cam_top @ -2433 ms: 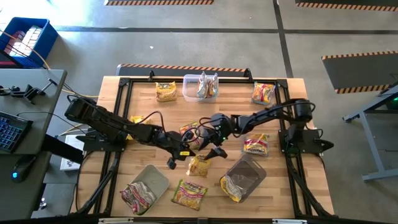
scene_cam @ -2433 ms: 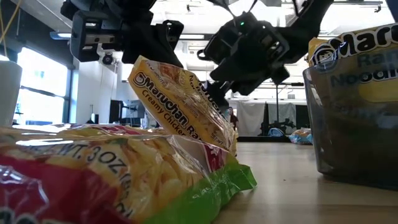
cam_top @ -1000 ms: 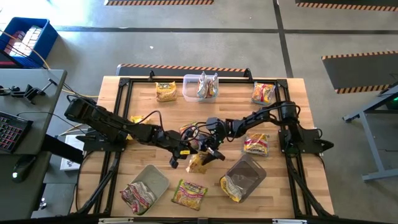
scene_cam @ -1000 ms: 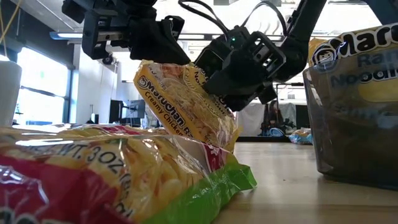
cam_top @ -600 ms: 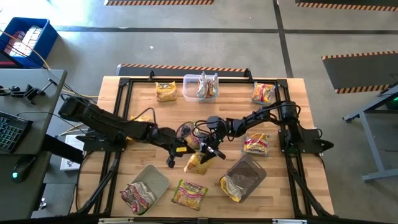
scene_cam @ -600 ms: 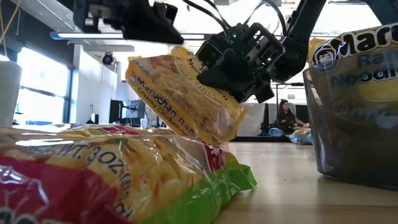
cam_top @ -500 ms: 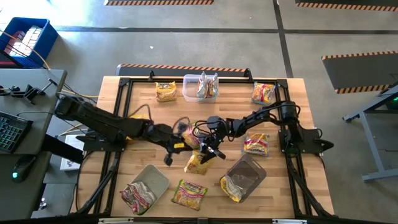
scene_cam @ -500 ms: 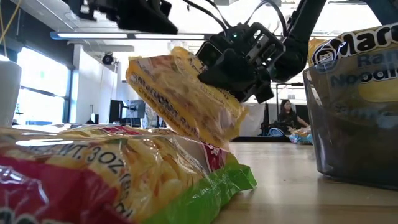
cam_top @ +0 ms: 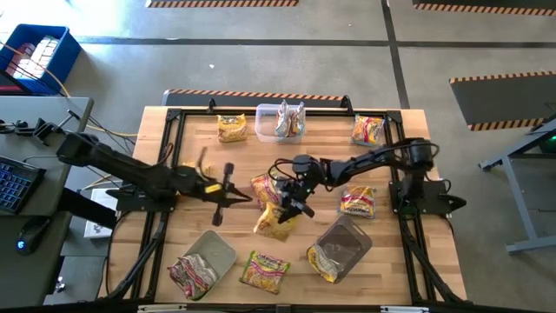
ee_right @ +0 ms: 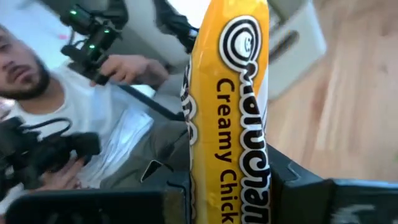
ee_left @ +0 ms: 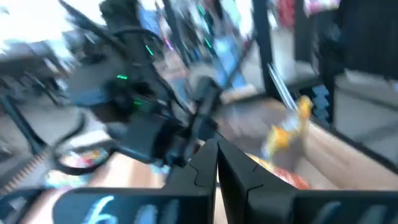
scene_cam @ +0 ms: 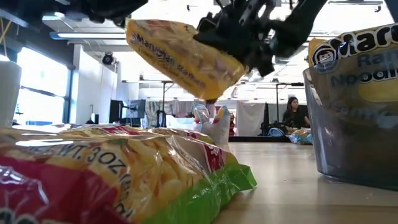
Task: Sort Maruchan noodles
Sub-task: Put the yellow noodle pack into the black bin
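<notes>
Right gripper (cam_top: 288, 207) near table centre, fingers pinching a yellow Creamy Chicken packet (cam_top: 272, 222) by one edge, lifted clear of the wood in the low view. Left gripper (cam_top: 224, 193) well apart to the left, above the table (cam_top: 200, 130), fingers pressed together, probably holding nothing given the blurred wrist view. Other packets scattered: one (cam_top: 232, 128) beside the clear tub (cam_top: 266, 111) at the far edge, one (cam_top: 358, 201) near the right arm's base, one (cam_top: 265, 270) at the near edge
</notes>
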